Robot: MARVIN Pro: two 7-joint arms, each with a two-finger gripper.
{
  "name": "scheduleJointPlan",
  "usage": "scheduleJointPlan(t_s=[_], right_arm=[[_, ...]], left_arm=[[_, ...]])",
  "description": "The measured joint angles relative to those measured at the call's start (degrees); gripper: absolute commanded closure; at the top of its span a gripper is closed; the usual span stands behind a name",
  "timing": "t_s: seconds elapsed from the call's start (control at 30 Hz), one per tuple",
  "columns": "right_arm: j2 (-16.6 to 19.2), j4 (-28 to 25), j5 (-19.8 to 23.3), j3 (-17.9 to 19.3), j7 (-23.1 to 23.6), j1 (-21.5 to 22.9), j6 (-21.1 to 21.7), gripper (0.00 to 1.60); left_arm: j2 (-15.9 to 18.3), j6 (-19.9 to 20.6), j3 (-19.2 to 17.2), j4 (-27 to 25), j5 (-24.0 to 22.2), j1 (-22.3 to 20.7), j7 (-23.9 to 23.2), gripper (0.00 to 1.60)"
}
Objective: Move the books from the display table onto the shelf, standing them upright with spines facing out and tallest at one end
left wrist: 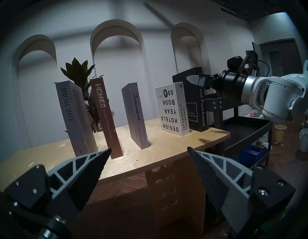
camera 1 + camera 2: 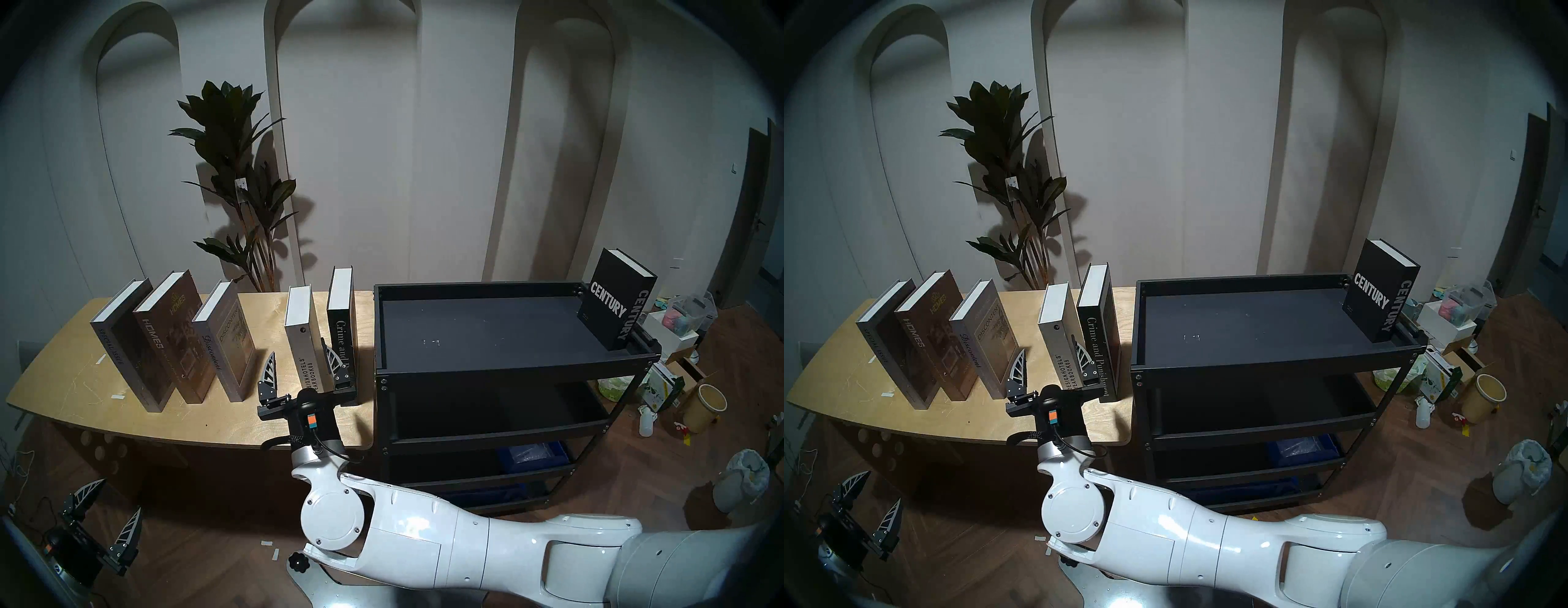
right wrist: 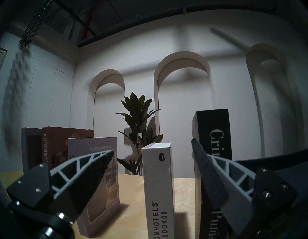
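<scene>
Five books stand upright on the table (image 2: 254, 429): Special Issue (image 2: 123, 335), Homes (image 2: 169, 335), Discontent (image 2: 225, 339), Yearbook (image 2: 301, 335) and Crime (image 2: 341, 322), L to R. Century (image 2: 615, 301) stands at the far R end of the shelf (image 2: 488, 327) top. R gripper (image 2: 301, 361) is wide open, jaws either side of the Yearbook spine w/o touching, holding nothing. L gripper (image 2: 108, 511) hangs wide open and empty, low, well clear of the table.
</scene>
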Motion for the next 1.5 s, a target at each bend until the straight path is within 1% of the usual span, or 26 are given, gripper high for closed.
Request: scheduleJointPlan(t_s=[0.2,0.3,0.43,0.73,0.97,1.13,1.27,1.37,1.5], right_arm=[[-2.9,4.0,0.6,-2.4,-5.2,2.1,2.0,0.00],[-4.5,5.9,2.3,-3.2,-7.9,3.1,2.8,0.00],[-6.2,7.4,4.6,-3.9,-10.3,4.2,3.4,0.00],[-10.8,11.1,11.2,-6.1,-14.4,7.3,4.5,0.00],[-14.8,15.6,16.9,-8.7,-18.4,9.9,4.6,0.00],[-17.3,18.9,20.5,-10.3,-21.1,11.5,3.9,0.00],[-19.4,21.2,24.1,-11.9,-22.8,13.2,2.6,0.00],[-20.1,20.9,26.2,-13.5,-23.6,14.1,1.6,0.00],[-20.2,17.4,28.5,-17.0,-24.5,15.3,-0.2,0.00]], left_arm=[[0.1,0.0,-0.1,0.3,-0.7,-0.2,-0.8,0.00],[0.2,0.0,-0.1,0.5,-1.1,-0.4,-1.3,0.00],[0.2,0.0,-0.1,0.7,-1.5,-0.5,-1.7,0.00],[0.3,0.0,-0.2,1.2,-2.5,-0.8,-2.9,0.00],[0.4,-0.1,-0.3,1.7,-3.4,-1.1,-4.0,0.00],[0.5,-0.1,-0.4,2.0,-4.1,-1.3,-4.8,0.00],[0.6,-0.1,-0.4,2.4,-4.7,-1.4,-5.3,0.00],[0.7,-0.1,-0.5,2.7,-5.2,-1.5,-5.3,0.00],[0.8,-0.1,-0.5,3.0,-5.6,-1.6,-5.3,0.00]])
